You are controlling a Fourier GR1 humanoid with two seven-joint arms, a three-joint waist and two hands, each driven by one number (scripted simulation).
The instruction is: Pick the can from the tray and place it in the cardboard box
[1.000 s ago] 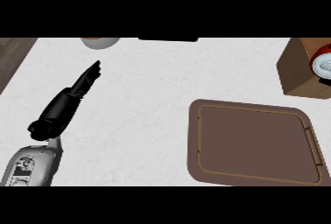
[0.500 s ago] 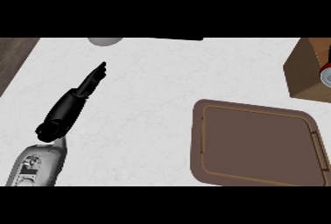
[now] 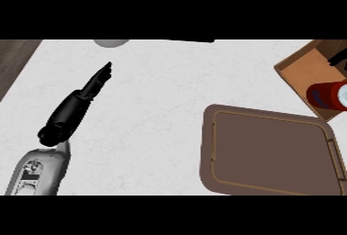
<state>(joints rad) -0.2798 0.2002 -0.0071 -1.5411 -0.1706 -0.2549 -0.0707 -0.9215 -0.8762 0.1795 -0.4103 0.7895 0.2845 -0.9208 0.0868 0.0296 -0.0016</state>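
No txt, nos. or signs readable anywhere. Can [image 3: 329,94] at the right edge: red w/ a pale round end, no letters legible. Cardboard box [image 3: 298,73]: bare brown, nothing printed that I can see. Same for the tray [image 3: 207,151] and the desk [image 3: 169,92]. Grey forearm [image 3: 37,172], bottom left: no markings legible.

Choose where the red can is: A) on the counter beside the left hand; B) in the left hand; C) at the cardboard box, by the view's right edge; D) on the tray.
C: the can shows at the cardboard box; the tray bears nothing and the left hand is open.
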